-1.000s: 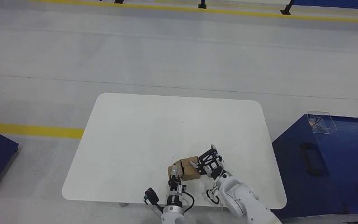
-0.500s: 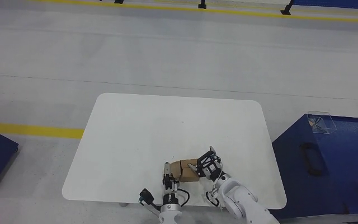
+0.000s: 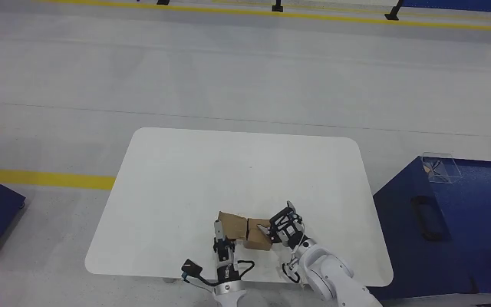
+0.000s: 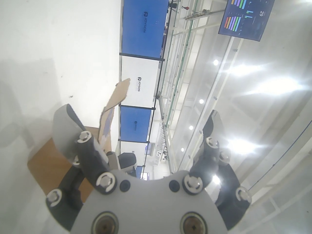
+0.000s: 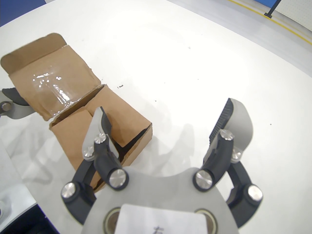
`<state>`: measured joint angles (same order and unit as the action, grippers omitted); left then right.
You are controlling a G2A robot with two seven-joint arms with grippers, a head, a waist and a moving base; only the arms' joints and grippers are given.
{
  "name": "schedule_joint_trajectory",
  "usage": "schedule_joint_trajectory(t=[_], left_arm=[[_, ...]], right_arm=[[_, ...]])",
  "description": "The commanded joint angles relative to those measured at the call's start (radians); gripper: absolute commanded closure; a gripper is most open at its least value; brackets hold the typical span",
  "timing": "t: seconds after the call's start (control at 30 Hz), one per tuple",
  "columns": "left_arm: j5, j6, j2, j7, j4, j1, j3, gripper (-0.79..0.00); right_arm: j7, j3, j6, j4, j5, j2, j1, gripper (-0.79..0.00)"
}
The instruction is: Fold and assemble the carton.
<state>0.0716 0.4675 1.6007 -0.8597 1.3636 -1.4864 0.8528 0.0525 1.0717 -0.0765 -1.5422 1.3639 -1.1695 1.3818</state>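
A small brown carton (image 3: pixel 258 235) lies near the front edge of the white table (image 3: pixel 192 176). Its taped lid flap (image 5: pixel 46 79) stands swung open toward the left arm's side. My right gripper (image 5: pixel 168 115) is open just above the carton's other end (image 5: pixel 126 120), with one finger (image 5: pixel 100 120) over the carton's top. My left gripper (image 4: pixel 140 120) is open too, tilted up, and the flap (image 4: pixel 119 93) rises close to one of its fingers (image 4: pixel 67 122). In the top view the left gripper (image 3: pixel 220 244) sits just in front of the flap (image 3: pixel 230 223), and the right gripper (image 3: pixel 278 229) at the carton's right.
A blue cabinet (image 3: pixel 430 222) stands off the table's right side with a clear container (image 3: pixel 441 165) on it. The table's far half is bare white surface. The front edge lies right behind the arms.
The carton's lid flap has swung open to the left. The left gripper moved left along the front edge with it. The right gripper has hardly shifted.
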Motion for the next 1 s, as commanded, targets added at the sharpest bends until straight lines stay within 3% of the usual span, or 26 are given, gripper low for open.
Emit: schedule_joint_trajectory(t=[0.0, 0.23, 0.5, 0.73, 0.97], left_arm=[[0.017, 0.022, 0.002, 0.011, 0.003, -0.003, 0.003, -0.785], [0.064, 0.068, 0.008, 0.056, 0.001, -0.012, 0.000, -0.785], [0.062, 0.058, 0.023, 0.122, -0.014, -0.005, -0.022, -0.785], [0.099, 0.065, 0.033, 0.133, -0.003, 0.000, -0.037, -0.785], [0.113, 0.048, 0.036, 0.148, 0.004, 0.007, -0.056, -0.785]], right_arm=[[-0.002, 0.004, -0.001, -0.002, -0.001, -0.001, 0.004, -0.785], [-0.016, 0.022, 0.004, -0.006, -0.010, -0.003, 0.018, -0.785], [0.012, 0.149, 0.117, -0.047, -0.086, 0.002, 0.049, -0.785], [0.108, 0.255, -0.006, -0.079, -0.095, 0.025, 0.111, -0.785], [0.108, 0.207, -0.065, -0.047, -0.073, 0.020, 0.114, -0.785]])
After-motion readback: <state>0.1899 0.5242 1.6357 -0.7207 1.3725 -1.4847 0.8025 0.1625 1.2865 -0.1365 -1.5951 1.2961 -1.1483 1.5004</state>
